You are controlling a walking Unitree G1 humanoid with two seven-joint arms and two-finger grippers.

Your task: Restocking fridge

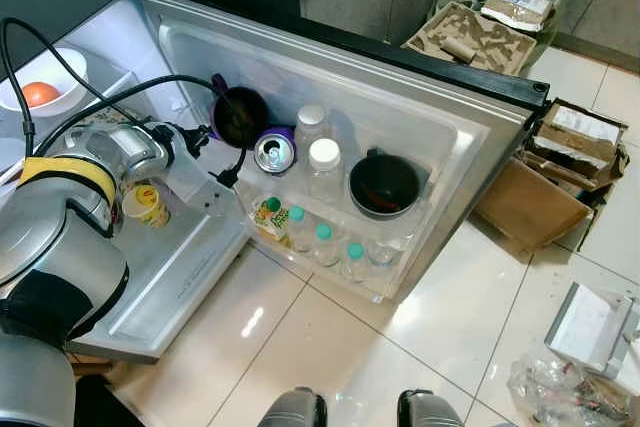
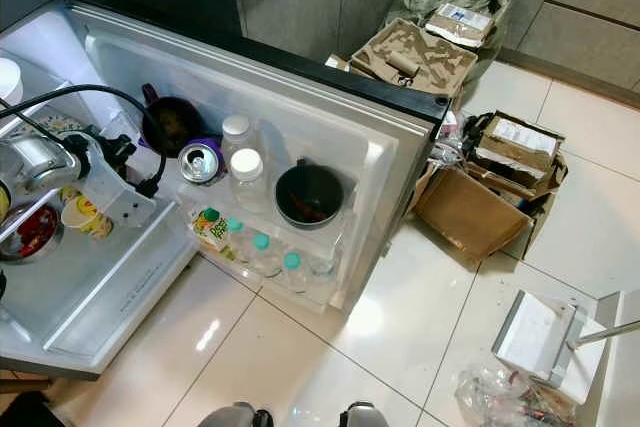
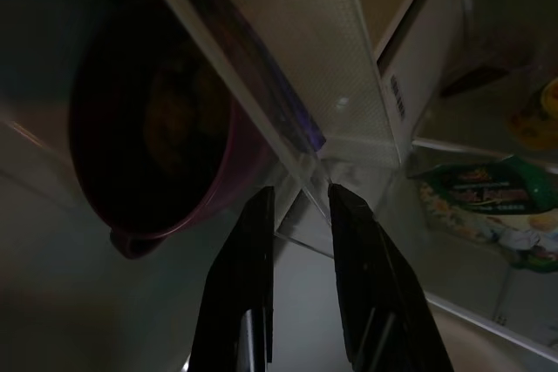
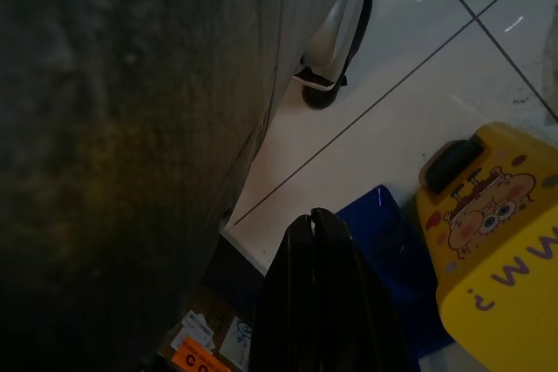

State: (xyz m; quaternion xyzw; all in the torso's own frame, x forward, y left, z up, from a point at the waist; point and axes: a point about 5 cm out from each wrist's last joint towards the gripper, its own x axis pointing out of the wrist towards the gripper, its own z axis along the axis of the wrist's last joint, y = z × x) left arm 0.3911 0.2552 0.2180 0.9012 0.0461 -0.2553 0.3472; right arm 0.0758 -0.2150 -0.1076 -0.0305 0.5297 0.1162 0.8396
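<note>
The fridge door point(image 1: 470, 127) stands open. Its shelf holds a dark purple bowl point(image 1: 240, 115), a drink can point(image 1: 273, 154), two white-capped bottles point(image 1: 323, 162), a black bowl point(image 1: 384, 184), a juice carton point(image 1: 268, 217) and several teal-capped bottles point(image 1: 325, 242). My left arm reaches in beside the purple bowl point(image 3: 148, 119). The left gripper point(image 3: 302, 202) is narrowly open, with the edge of a clear shelf running toward the gap between its fingers. My right gripper point(image 4: 312, 219) hangs shut and empty above the tiled floor.
Inside the fridge are a yellow cup point(image 1: 147, 204) and a white bowl with an orange fruit point(image 1: 40, 87). Open cardboard boxes point(image 1: 530, 207) and a moulded cardboard tray point(image 1: 470, 37) lie on the floor to the right. A yellow stool point(image 4: 497, 241) stands near the right gripper.
</note>
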